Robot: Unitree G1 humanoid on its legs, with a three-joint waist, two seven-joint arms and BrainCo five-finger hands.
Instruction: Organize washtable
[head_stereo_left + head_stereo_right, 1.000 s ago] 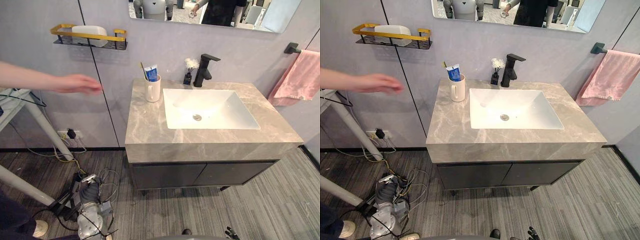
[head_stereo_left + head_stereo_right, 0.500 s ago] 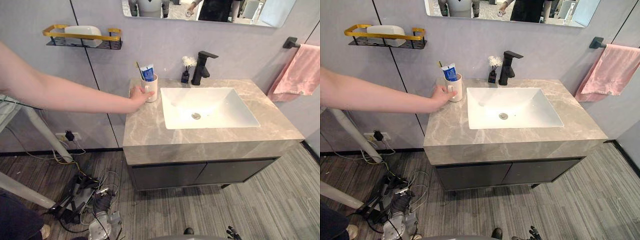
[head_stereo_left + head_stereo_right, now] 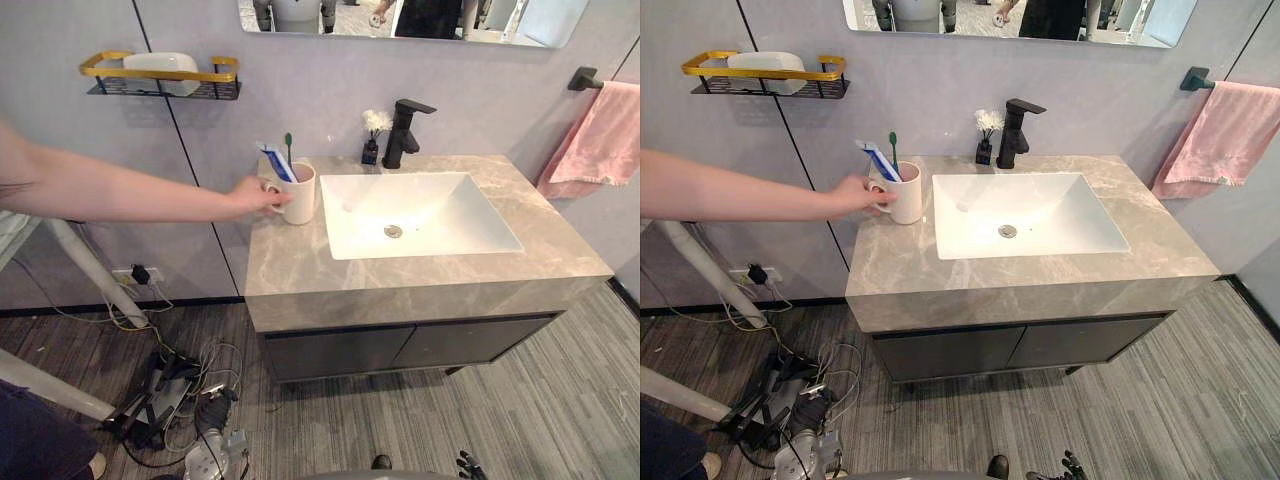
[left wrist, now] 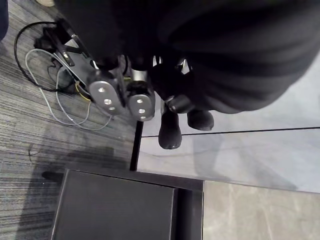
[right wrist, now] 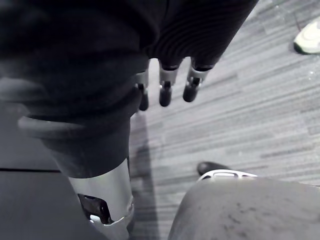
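Washtable [image 3: 300,260]: grey marbled top over dark cabinet doors.
Basin [image 3: 450,210]: white and rectangular, with nothing in it; a black faucet [image 3: 405,135] stands behind it.
Mirror [image 3: 400,18]: cut off at the top edge.
Towel [image 3: 600,140]: pink, cut off at the right edge.
Wall shelf [image 3: 160,75]: gold rim, holds a white dish [image 3: 160,62] whose contents are hidden.
Mug [image 3: 300,195]: white, near the washtable's left rear; it holds a green toothbrush [image 3: 289,148] and a leaning toothpaste tube [image 3: 275,162]. A person's hand [image 3: 250,195] is on its handle.
Vase [image 3: 371,152]: dark, with white flowers [image 3: 376,120].
Left hand [image 4: 170,135]: fingers curled nearly shut, holding nothing.
Right hand [image 5: 165,90]: fingers straight over the floor.
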